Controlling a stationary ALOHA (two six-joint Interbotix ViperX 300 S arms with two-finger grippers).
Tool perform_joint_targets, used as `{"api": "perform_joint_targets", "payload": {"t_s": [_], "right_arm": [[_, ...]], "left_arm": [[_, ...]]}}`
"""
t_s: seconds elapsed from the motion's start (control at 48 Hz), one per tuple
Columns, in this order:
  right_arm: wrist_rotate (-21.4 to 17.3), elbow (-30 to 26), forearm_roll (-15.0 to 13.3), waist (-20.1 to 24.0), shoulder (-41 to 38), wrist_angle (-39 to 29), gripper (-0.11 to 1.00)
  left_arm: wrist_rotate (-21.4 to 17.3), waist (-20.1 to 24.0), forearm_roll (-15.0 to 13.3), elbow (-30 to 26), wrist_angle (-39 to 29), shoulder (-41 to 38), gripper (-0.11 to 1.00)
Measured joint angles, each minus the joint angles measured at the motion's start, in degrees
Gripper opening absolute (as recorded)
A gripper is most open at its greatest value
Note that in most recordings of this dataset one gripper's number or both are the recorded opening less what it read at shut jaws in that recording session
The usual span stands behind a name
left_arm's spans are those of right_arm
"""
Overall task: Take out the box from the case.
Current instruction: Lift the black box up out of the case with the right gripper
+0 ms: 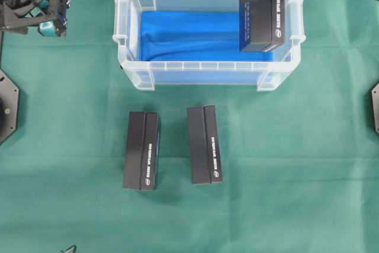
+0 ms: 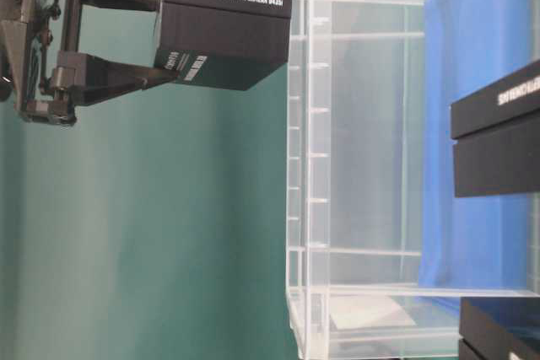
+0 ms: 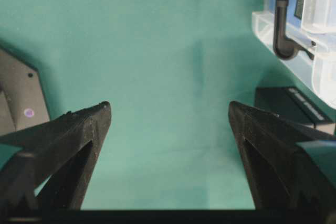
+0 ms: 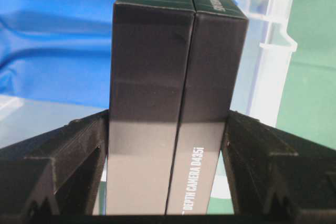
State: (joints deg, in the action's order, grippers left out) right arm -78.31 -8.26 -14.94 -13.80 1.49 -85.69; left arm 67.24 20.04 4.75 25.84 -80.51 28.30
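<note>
The case (image 1: 135, 57) stands far centre on the table (image 1: 284, 164), its walls barring any sideways way in; the top is open. The right pincer (image 4: 169, 129) and its box (image 1: 262, 23) fill the case's right end. Two boxes (image 1: 141, 150) (image 1: 204, 144) lie near centre, a narrow lane between them. Left and right table stretches lie open.

Bright, even light, soft shadows; close-up wrist views slightly blurred.

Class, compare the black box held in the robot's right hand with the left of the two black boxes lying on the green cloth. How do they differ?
The held box is clamped between the right hand's fingers above the case; the left cloth box lies free, untouched. The held box hangs over the blue lining; the other rests in front of the case. Both are black with white lettering.
</note>
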Motion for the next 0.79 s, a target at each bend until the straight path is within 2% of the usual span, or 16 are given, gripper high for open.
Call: {"api": "perform_joint_targets", "payload": {"t_s": [0.791], "right_arm": [[0.0, 0.0, -0.5, 0.0, -0.1, -0.1, 0.67]], "left_arm": [[-0.1, 0.0, -0.1, 0.0, 0.0, 0.1, 0.96]]}}
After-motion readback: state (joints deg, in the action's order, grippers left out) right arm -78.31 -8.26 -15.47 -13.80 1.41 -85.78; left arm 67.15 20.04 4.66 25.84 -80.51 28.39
